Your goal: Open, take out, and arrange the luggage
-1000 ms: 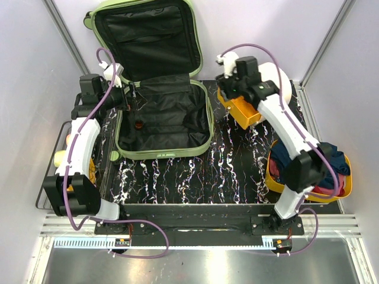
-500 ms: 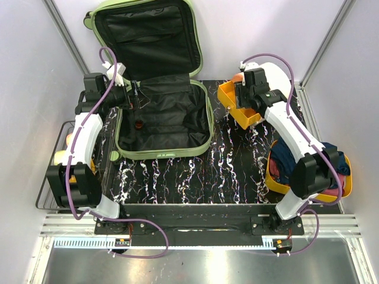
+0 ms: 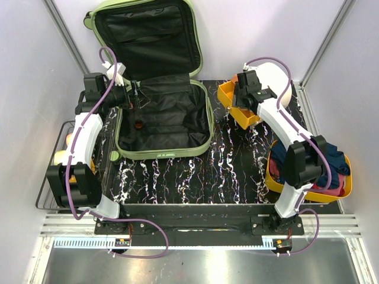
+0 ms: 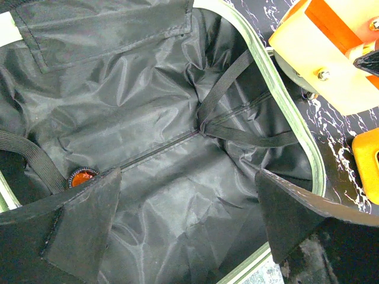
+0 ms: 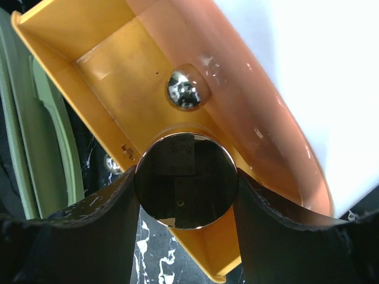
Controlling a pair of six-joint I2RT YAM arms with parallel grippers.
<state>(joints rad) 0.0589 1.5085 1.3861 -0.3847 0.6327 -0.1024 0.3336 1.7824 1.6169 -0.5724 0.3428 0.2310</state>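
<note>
The pale-green luggage (image 3: 204, 127) lies open at the back left, its lid (image 3: 195, 35) leaning on the wall and the black lining (image 4: 177, 118) showing. A small orange-red round thing (image 3: 138, 125) lies inside, also seen in the left wrist view (image 4: 82, 176). My left gripper (image 3: 135, 96) hangs open and empty over the luggage's left side (image 4: 189, 225). My right gripper (image 3: 244, 103) is shut on a round shiny metal object (image 5: 185, 180) above the yellow-orange tray (image 3: 228, 94). A small shiny ball (image 5: 187, 90) lies in the tray (image 5: 112, 77).
A white rounded object (image 3: 279, 77) stands behind the tray. A yellow bin (image 3: 346, 183) with clothes sits at the right. A wire basket (image 3: 59, 133) with yellowish items sits at the left. Frame posts and walls close in the back.
My right arm has swung right and back, so more of the tray shows. My left gripper shifted slightly up at the luggage's left edge, then held still.
</note>
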